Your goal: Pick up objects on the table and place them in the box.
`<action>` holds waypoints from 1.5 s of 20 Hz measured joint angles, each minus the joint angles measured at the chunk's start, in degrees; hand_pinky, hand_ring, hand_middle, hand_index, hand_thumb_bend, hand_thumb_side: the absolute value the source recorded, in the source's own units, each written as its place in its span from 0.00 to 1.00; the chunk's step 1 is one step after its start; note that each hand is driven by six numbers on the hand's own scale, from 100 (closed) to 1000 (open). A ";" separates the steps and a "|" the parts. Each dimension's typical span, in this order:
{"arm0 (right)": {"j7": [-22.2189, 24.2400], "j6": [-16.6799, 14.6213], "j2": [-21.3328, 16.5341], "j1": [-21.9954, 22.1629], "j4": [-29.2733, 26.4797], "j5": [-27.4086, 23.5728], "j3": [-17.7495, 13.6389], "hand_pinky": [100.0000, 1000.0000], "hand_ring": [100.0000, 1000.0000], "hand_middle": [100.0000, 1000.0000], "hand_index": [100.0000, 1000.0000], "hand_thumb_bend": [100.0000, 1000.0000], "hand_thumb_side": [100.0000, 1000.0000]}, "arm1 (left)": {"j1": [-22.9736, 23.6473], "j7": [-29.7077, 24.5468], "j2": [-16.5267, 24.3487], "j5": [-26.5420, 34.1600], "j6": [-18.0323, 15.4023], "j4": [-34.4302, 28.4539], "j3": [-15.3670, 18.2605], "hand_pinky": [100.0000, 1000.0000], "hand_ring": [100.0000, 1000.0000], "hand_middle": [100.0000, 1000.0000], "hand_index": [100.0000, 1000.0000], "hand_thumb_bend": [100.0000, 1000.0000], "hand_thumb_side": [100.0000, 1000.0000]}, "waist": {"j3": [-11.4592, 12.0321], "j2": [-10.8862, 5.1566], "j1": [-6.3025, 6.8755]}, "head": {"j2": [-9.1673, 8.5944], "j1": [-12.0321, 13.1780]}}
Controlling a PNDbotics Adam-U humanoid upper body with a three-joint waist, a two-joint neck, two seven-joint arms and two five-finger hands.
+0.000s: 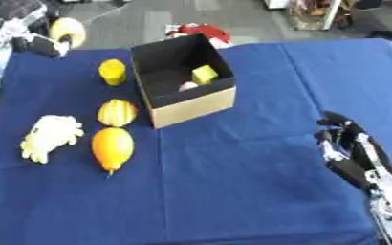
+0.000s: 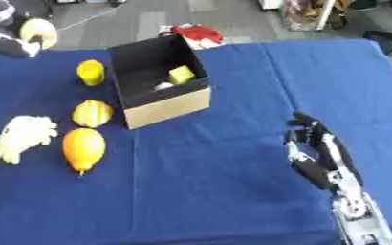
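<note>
The right hand (image 2: 315, 152) holds nothing and lies low over the blue tablecloth (image 1: 258, 182), fingers relaxed and pointing away from the robot, so I judge that it is idle while the left hand does the work. The open cardboard box with black inside (image 1: 187, 103), up and to the left of the hand, already holds a small yellow block (image 1: 204, 74) (and something pale beside it). The next move is for the left hand to put the round yellow fruit it holds into the box; still on the table are the orange pear-shaped fruit (image 1: 113, 147), the striped yellow fruit (image 1: 116, 112), the small yellow cup-like object (image 1: 112, 72) and the pale yellow bunch (image 1: 50, 136).
</note>
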 measured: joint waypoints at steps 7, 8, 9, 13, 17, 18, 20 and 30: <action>0.33 0.01 0.05 -0.14 0.09 -0.01 0.33 0.72 0.63 0.71 0.87 0.00 0.22 | -2.60 -1.23 -11.06 -4.00 -2.42 2.35 -4.14 0.65 0.51 0.49 0.66 0.00 0.12 | -1.42 0.00 -0.02 | 0.00 1.12; 0.37 0.04 0.05 -0.23 0.09 -0.02 0.33 0.72 0.63 0.71 0.87 0.00 0.22 | -2.57 -1.24 -12.25 -5.29 -2.70 3.28 -4.43 0.65 0.51 0.50 0.66 0.00 0.13 | -1.46 0.01 -0.02 | 0.00 1.24; 0.39 0.05 0.07 -0.37 0.10 -0.02 0.33 0.72 0.63 0.71 0.87 0.00 0.21 | -2.43 -1.24 -13.28 -6.69 -2.93 4.23 -4.54 0.66 0.52 0.51 0.67 0.00 0.13 | -1.51 0.03 -0.02 | 0.00 1.30; 0.40 0.06 0.08 -0.38 0.13 -0.03 0.34 0.72 0.63 0.71 0.87 0.00 0.21 | -1.32 -0.76 -15.72 -11.62 -3.12 7.95 -4.57 0.68 0.56 0.56 0.72 0.03 0.13 | -1.64 0.06 -0.02 | 0.00 1.46; 0.48 -0.01 0.12 -0.38 0.15 -0.05 0.34 0.72 0.63 0.71 0.87 0.00 0.21 | -1.02 1.24 -16.04 -14.35 -2.42 9.51 -4.25 0.74 0.68 0.71 0.87 0.24 0.12 | -1.50 0.06 -0.02 | 0.00 1.51; 0.49 -0.02 0.12 -0.38 0.16 -0.05 0.34 0.72 0.63 0.71 0.87 0.00 0.21 | -1.00 1.84 -16.00 -14.57 -2.28 9.51 -4.22 0.75 0.70 0.73 0.89 0.26 0.11 | -1.41 0.06 -0.02 | 0.00 1.51; 0.50 -0.02 0.13 -0.37 0.21 -0.05 0.33 0.72 0.63 0.71 0.87 0.00 0.21 | -0.95 2.84 -15.62 -14.52 -2.23 9.02 -4.09 0.77 0.72 0.76 0.91 0.25 0.16 | -1.38 0.06 -0.02 | 0.00 1.48; 0.48 -0.01 0.11 -0.34 0.40 -0.04 0.29 0.72 0.63 0.71 0.87 0.00 0.21 | -0.33 -3.99 -5.14 -0.29 -9.59 -5.77 -6.23 0.78 0.70 0.73 0.85 0.29 0.12 | -0.45 0.05 0.00 | 0.00 0.89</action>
